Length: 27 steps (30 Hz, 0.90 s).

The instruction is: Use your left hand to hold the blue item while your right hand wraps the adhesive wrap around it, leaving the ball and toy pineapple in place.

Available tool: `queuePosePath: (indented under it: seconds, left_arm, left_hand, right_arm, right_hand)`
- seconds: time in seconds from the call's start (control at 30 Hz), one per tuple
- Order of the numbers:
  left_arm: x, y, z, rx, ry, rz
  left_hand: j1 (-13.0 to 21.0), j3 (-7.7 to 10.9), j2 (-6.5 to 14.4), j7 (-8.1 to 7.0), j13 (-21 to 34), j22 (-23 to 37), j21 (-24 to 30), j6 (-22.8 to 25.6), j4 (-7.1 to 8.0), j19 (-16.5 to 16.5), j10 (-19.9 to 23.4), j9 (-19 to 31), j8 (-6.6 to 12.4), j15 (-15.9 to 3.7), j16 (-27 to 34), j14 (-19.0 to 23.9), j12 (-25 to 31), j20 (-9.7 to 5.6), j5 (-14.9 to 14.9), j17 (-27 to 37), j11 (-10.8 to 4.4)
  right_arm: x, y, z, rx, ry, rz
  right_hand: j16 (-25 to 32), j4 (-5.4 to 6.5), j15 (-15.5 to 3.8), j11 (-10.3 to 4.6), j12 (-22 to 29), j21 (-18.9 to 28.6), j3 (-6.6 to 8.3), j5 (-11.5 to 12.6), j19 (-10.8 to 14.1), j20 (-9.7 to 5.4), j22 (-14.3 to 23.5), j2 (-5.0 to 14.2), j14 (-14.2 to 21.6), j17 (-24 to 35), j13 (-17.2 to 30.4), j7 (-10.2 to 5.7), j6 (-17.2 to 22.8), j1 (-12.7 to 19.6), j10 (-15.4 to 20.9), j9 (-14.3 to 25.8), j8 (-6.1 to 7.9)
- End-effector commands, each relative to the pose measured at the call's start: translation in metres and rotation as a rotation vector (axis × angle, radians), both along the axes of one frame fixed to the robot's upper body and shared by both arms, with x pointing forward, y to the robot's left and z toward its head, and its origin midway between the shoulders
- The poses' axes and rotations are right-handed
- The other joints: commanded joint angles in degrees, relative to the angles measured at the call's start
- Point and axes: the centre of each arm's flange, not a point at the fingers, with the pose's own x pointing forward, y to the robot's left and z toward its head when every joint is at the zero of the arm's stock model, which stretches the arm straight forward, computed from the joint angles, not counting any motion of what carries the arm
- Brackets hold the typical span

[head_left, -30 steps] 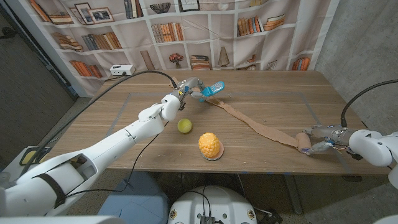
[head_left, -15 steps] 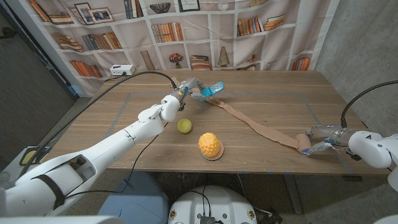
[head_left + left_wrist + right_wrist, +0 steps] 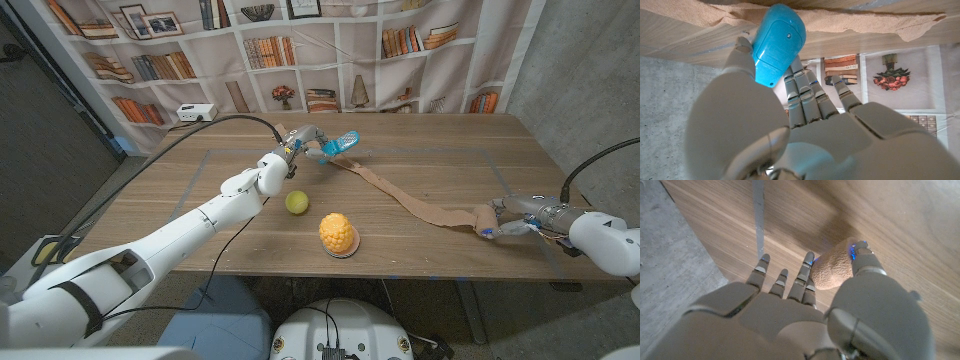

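Note:
My left hand (image 3: 298, 141) holds the blue item (image 3: 340, 144) above the far middle of the table; in the left wrist view the blue item (image 3: 776, 44) is pinched between thumb and fingers of that hand (image 3: 800, 115). A tan strip of adhesive wrap (image 3: 410, 202) runs from the blue item across the wood to a small roll (image 3: 486, 219) near the right front edge. My right hand (image 3: 520, 217) grips that roll (image 3: 832, 270) between thumb and fingers (image 3: 805, 275). The yellow-green ball (image 3: 296, 202) and the toy pineapple (image 3: 338, 234) sit near the front middle.
The wooden table (image 3: 430, 150) carries blue tape lines. A white box (image 3: 196, 112) stands at the far left corner before a bookshelf-print curtain. The table's right edge lies close to my right hand.
My right hand has moved with the roll slightly farther from the front edge and to the left, letting the wrap strip go slacker near the roll. The left hand and blue item have stayed put.

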Motion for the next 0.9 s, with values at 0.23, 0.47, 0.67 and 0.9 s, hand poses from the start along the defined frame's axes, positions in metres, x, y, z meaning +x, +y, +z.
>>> queuePosePath:
  seconds: [0.23, 0.47, 0.67, 0.9]
  left_arm:
    - [-0.003, 0.006, 0.002, -0.019, -0.025, 0.002]
    - [-0.003, 0.005, 0.002, -0.028, -0.032, -0.003]
    - [-0.004, 0.003, 0.003, -0.025, -0.04, -0.01]
    - [-0.004, 0.003, 0.005, -0.024, -0.043, -0.01]
  left_hand:
    - [9.5, 0.15, 9.8, -9.62, 6.5, 0.3, -0.1, 10.1, 0.22, 0.1, 8.6, 0.3, 6.06, -3.67, -0.2, 3.4, -0.3, -0.13, 0.3, 0.2, -8.42]
    - [9.5, 0.08, 9.8, -9.68, 6.5, 0.3, -0.1, 10.1, 0.24, 0.1, 8.6, 0.3, 6.04, -3.66, -0.2, 3.3, -0.5, -0.13, 0.3, 0.1, -8.46]
    - [9.5, 0.05, 9.8, -9.78, 6.4, 0.3, -0.1, 10.2, 0.25, 0.1, 8.7, 0.3, 6.05, -3.65, -0.2, 3.3, -0.6, -0.15, 0.3, 0.1, -8.46]
    - [9.5, 0.01, 9.9, -9.82, 6.4, 0.3, -0.1, 10.2, 0.27, 0.1, 8.7, 0.3, 6.02, -3.68, -0.2, 3.3, -0.7, -0.13, 0.2, 0.1, -8.46]
  right_arm:
    - [-0.012, 0.002, 0.039, 0.191, -0.189, 0.113]
    - [-0.018, 0.01, 0.049, 0.196, -0.217, 0.149]
    - [-0.022, 0.015, 0.054, 0.197, -0.234, 0.172]
    - [-0.025, 0.02, 0.058, 0.186, -0.25, 0.188]
  right_hand:
    - [0.2, -0.25, -2.91, 0.14, 0.8, 0.2, -0.13, -0.2, 1.7, 0.82, 0.1, 0.82, 1.6, 0.1, 0.5, -4.22, 8.7, 0.3, 1.3, 0.3, 0.62]
    - [0.0, -0.37, -3.09, 0.17, 1.0, 0.0, -0.22, -0.3, 1.8, 0.91, 0.1, 0.71, 1.7, 0.1, 0.7, -4.13, 9.1, 0.4, 1.4, 0.3, 0.73]
    - [0.0, -0.42, -3.58, 0.25, 1.3, -0.2, -0.31, -0.3, 1.9, 0.86, 0.1, 0.69, 2.1, 0.1, 0.9, -4.21, 9.7, 0.5, 2.1, 0.3, 0.93]
    - [-0.2, -0.48, -3.39, -0.05, 1.3, -0.5, -0.4, -0.3, 1.7, 0.98, 0.1, 0.66, 2.1, 0.1, 1.0, -4.46, 10.2, 0.6, 2.2, 0.3, 1.03]
